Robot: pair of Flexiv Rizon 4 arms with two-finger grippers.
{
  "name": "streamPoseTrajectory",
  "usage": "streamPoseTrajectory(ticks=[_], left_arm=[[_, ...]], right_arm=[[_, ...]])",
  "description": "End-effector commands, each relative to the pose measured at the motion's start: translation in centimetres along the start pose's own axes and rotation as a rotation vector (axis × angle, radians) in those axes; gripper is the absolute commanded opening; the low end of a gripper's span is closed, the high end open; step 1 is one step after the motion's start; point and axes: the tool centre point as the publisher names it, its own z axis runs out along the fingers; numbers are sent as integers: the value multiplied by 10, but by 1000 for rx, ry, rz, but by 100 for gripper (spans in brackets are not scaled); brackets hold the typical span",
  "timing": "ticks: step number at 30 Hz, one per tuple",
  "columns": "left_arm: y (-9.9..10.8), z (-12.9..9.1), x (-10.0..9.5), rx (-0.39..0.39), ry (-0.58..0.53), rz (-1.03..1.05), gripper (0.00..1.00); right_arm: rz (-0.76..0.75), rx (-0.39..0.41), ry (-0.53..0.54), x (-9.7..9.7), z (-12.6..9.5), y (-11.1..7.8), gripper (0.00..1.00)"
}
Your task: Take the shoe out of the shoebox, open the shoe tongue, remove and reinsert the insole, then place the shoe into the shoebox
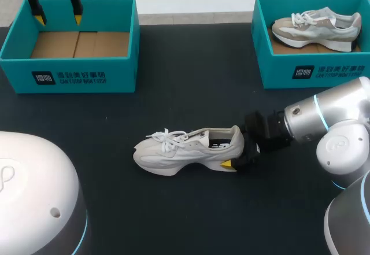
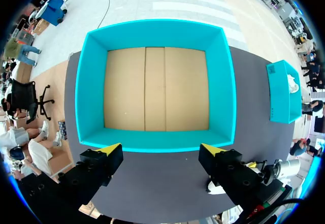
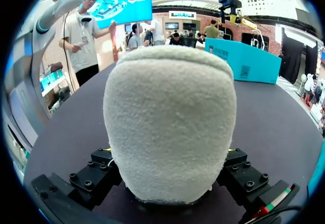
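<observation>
A white sneaker stands on its sole in the middle of the dark table, toe toward my left. My right gripper is shut on its heel, one yellow tip showing under the sole. In the right wrist view the fuzzy heel fills the space between the fingers of that gripper, whose tips it hides. My left gripper hangs open over the near side of the empty teal shoebox at the back left. The left wrist view looks down past the open gripper into that shoebox, whose cardboard floor is bare.
A second teal shoebox stands at the back right with a beige and white sneaker inside; it also shows in the left wrist view. Dark tabletop lies between the boxes and the white sneaker.
</observation>
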Motion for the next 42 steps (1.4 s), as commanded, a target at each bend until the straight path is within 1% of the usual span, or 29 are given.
streamPoseTrajectory(ticks=[1,4,5,7,8,9,10,13,14,15,16,18,19,20,21,22,23,24,25,26,28,30,31,32,42], left_arm=[[0,0,0,0,0,0,100],[0,0,0,0,0,0,100],[1,-4,10,5,-25,-17,100],[4,-10,25,16,-14,-49,100],[7,-13,36,26,-26,-84,100],[9,-14,44,22,-24,-91,100],[10,-14,49,1,-12,-132,100],[15,-14,68,-7,-35,-164,100],[19,-14,78,-9,-34,-166,100],[21,-13,82,-3,-47,-186,100],[26,-12,91,-10,-33,-193,100],[34,-10,105,-10,-58,-237,100],[39,-10,112,-8,-53,-252,100],[43,-10,118,-16,-76,-293,100],[47,-9,124,-25,-69,-316,100],[52,-9,129,-28,-96,-366,100],[56,-8,135,-47,-101,-395,100],[61,-8,141,-47,-94,-414,100],[65,-7,147,-54,-120,-432,100],[69,-7,151,-38,-133,-460,100],[77,-9,158,-49,-124,-477,100],[84,-13,162,-42,-129,-499,100],[85,-16,165,-63,-149,-515,100],[85,-19,165,-50,-117,-528,100],[85,-19,165,-50,-117,-528,100]], right_arm=[[1,4,-2,0,0,1,0],[1,4,-2,0,0,1,0],[1,4,-2,0,0,1,0],[1,4,-2,0,0,1,0],[1,4,-2,0,0,1,0],[1,4,-2,0,0,1,0],[1,4,-2,0,0,1,0],[1,4,-2,0,0,1,0],[1,4,-2,0,0,1,0],[1,4,-2,0,0,1,0],[1,4,-2,0,0,1,0],[1,4,-2,0,0,1,0],[1,4,-2,0,0,1,0],[1,4,-2,0,0,1,0],[1,4,-2,0,0,1,0],[1,4,-2,0,0,1,0],[1,4,-2,0,0,1,0],[1,4,-2,0,0,1,0],[1,4,-2,0,0,1,0],[1,4,-2,0,0,1,0],[1,4,-2,0,0,1,0],[1,4,-2,0,0,1,0],[1,4,-2,0,0,1,0],[1,4,-2,0,0,1,0],[1,4,-2,0,0,1,0]])
